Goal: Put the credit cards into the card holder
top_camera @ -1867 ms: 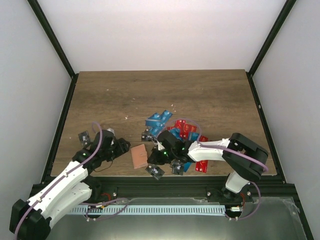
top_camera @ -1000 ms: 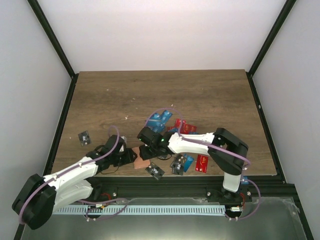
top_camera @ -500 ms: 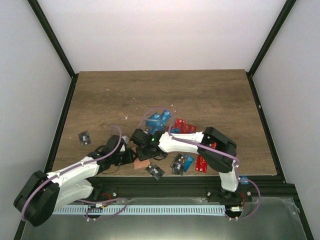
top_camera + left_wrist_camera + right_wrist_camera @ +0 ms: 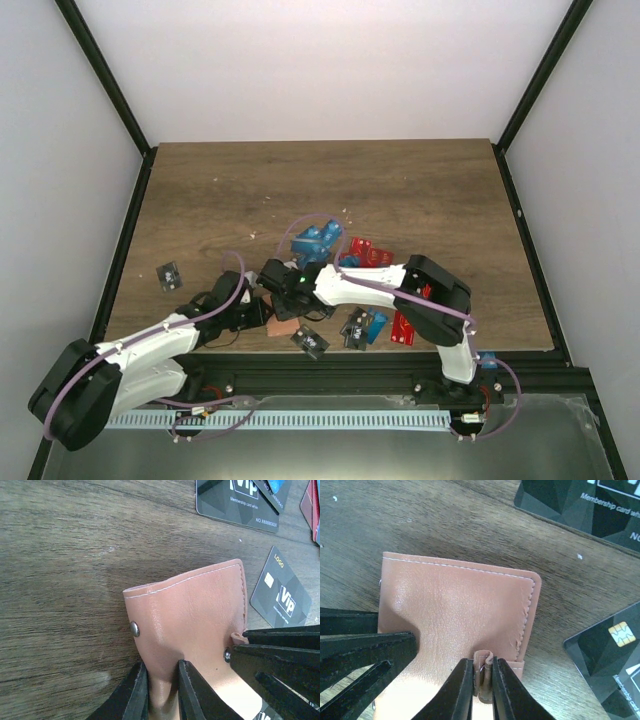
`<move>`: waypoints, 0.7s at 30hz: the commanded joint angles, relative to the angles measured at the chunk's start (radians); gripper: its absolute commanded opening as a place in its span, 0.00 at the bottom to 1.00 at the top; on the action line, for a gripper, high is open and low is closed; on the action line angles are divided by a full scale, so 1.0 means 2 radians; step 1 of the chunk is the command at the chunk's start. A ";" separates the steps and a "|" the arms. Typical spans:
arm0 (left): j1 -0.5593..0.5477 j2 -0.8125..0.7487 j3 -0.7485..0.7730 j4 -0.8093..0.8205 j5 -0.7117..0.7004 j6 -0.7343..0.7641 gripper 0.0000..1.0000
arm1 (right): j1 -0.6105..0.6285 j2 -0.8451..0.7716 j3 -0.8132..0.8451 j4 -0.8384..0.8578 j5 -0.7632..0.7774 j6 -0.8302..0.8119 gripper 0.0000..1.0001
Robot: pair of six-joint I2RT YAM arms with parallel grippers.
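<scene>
The card holder (image 4: 283,328), a tan leather wallet, lies near the table's front edge between both grippers. My left gripper (image 4: 161,675) is shut on a raised fold at its near end. My right gripper (image 4: 482,669) is shut on a small rolled leather tab at the holder's (image 4: 460,605) edge. In the top view the left gripper (image 4: 264,313) comes from the left and the right gripper (image 4: 284,303) from the right. The credit cards are spread out to the right: blue ones (image 4: 315,240), red ones (image 4: 368,255) and black ones (image 4: 311,343).
A lone black card (image 4: 168,274) lies far left. Black cards (image 4: 287,595) (image 4: 615,665) lie close beside the holder. Another red card (image 4: 405,325) sits near the front right. Black frame posts and white walls surround the table (image 4: 420,190).
Both grippers have closed onto the card holder. The right arm has reached further left over the holder; the left arm has moved down to it.
</scene>
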 commanded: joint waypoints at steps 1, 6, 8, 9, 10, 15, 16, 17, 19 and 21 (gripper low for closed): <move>-0.003 0.009 -0.013 -0.010 -0.010 0.008 0.18 | 0.002 -0.004 0.005 -0.017 0.032 0.011 0.11; -0.003 0.011 -0.004 -0.017 -0.030 0.008 0.17 | -0.002 -0.034 -0.016 -0.031 0.049 0.021 0.10; -0.002 0.010 0.001 -0.023 -0.039 0.009 0.16 | -0.007 -0.053 -0.036 -0.029 0.056 0.026 0.10; -0.003 0.010 0.004 -0.025 -0.043 0.009 0.17 | -0.011 -0.063 -0.050 -0.024 0.056 0.028 0.11; -0.002 0.009 0.006 -0.028 -0.048 0.011 0.16 | -0.016 -0.076 -0.064 -0.018 0.054 0.031 0.12; -0.003 0.018 0.023 -0.034 -0.062 0.021 0.17 | -0.040 -0.115 -0.136 0.023 0.034 0.035 0.24; -0.003 0.022 0.027 -0.033 -0.061 0.021 0.18 | -0.042 -0.121 -0.145 0.029 0.032 0.035 0.26; -0.003 0.027 0.030 -0.032 -0.060 0.022 0.19 | -0.044 -0.127 -0.153 0.032 0.031 0.037 0.29; -0.003 0.035 0.037 -0.030 -0.056 0.040 0.24 | -0.046 -0.137 -0.163 0.035 0.028 0.036 0.31; -0.003 0.042 0.047 -0.035 -0.054 0.046 0.29 | -0.045 -0.152 -0.171 0.049 0.019 0.031 0.31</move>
